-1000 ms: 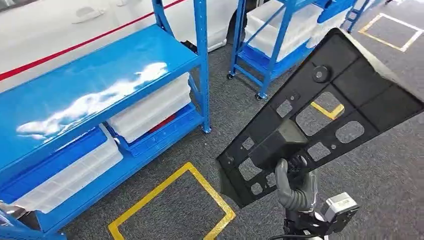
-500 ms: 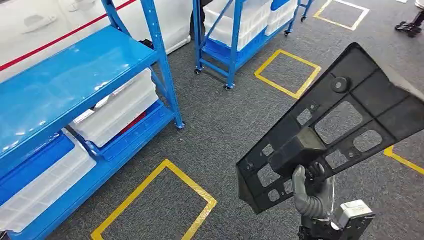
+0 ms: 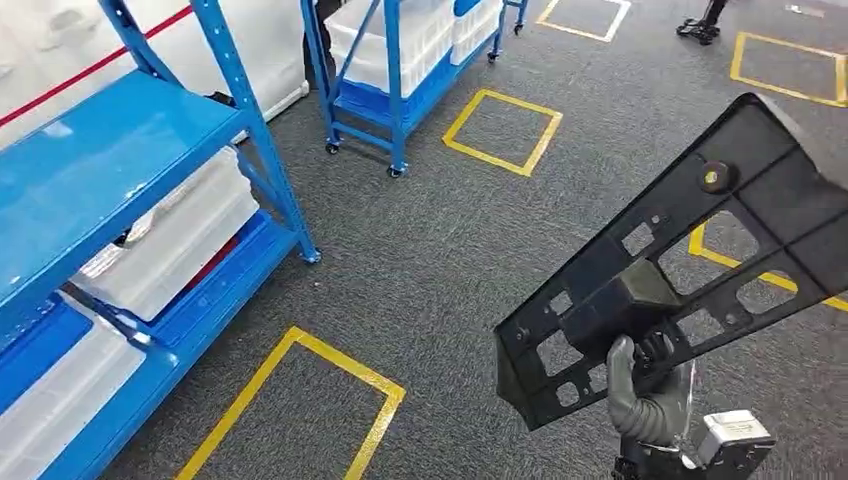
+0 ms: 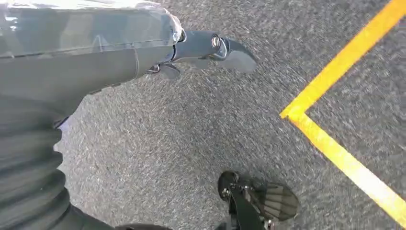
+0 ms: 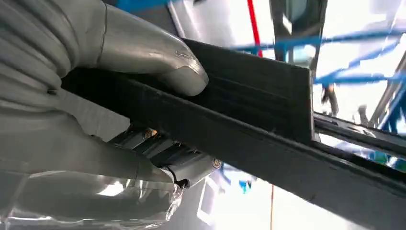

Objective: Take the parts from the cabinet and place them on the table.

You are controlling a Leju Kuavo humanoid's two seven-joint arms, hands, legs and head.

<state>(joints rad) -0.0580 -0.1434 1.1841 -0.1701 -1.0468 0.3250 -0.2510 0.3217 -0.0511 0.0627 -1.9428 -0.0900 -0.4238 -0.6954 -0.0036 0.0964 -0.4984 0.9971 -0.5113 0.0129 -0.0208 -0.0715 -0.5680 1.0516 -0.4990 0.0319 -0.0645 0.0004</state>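
Note:
My right hand (image 3: 645, 395) grips a large flat black plastic part (image 3: 700, 250) with several cut-outs, holding it tilted up over the grey carpet at the lower right of the head view. In the right wrist view the thumb (image 5: 143, 52) presses on the part's ribbed edge (image 5: 268, 124), with darker fingers beneath it. The blue cabinet (image 3: 110, 150) stands at the left with white bins (image 3: 170, 240) on its lower shelves. My left hand (image 4: 119, 52) hangs over the carpet holding nothing, one dark finger stretched out.
A second blue wheeled rack (image 3: 390, 60) with white bins stands at the back. Yellow taped squares (image 3: 300, 410) (image 3: 505, 130) mark the grey carpet. A dark wheeled base shows at the far top right. Open carpet lies between the racks and me.
The whole view has swung: the cabinet and rack slid to the left, so the camera turned right. The black part stays in my right hand, at much the same tilt.

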